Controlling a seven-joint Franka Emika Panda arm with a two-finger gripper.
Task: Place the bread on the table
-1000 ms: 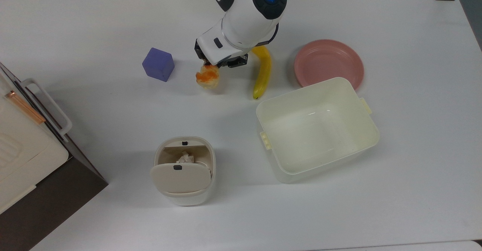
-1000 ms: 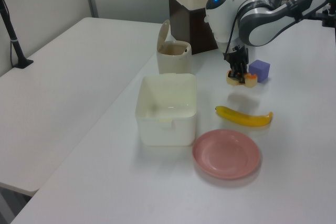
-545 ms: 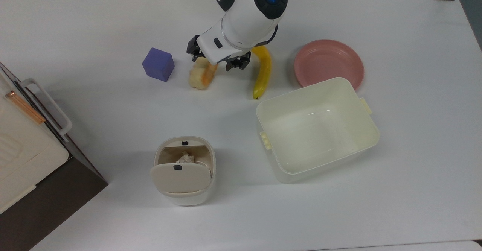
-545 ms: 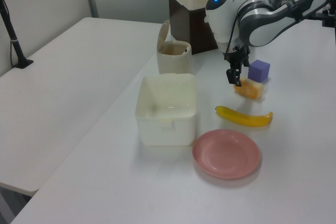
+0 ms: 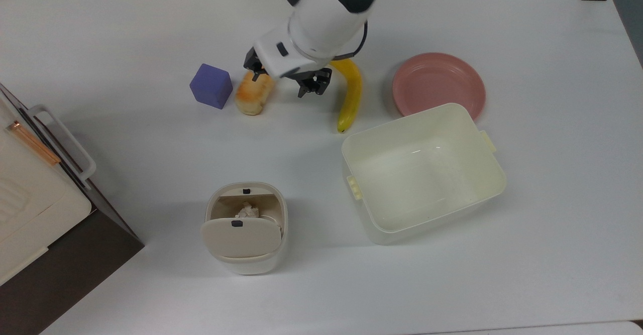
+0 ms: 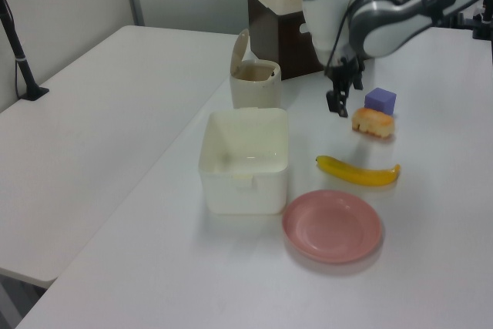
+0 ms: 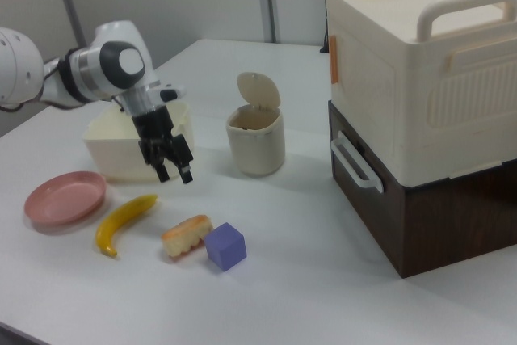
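Gripper [image 7: 173, 169] hangs above the table [image 5: 552, 224] with its two black fingers spread apart and nothing between them, clear of the bread [image 5: 250, 97] in the right view. In the top view the bread lies flat on the white tabletop, at about 8 o'clock from the gripper, just beside the purple cube [image 5: 211, 86] at the cube's 3 o'clock; whether the two touch I cannot tell. The banana [image 5: 350, 96] lies at about 3 o'clock from the bread, well apart from it, and the pink plate [image 5: 438, 83] sits further out the same way. With the bun resting on the table and the fingers empty, the placing looks done. As a judgement, the bread should be light and soft, giving under a squeeze and easy to dent or crumble, so a gentle pinch across its short width at mid-length would suit best. Its top is golden-orange and toasted, its sides pale cream, its shape a small rounded oblong. The cube is matte with crisp edges, the banana smooth and curved, the plate round and glossy, and the cream plastic bin [image 5: 424, 172] is a deep, open, rounded rectangle
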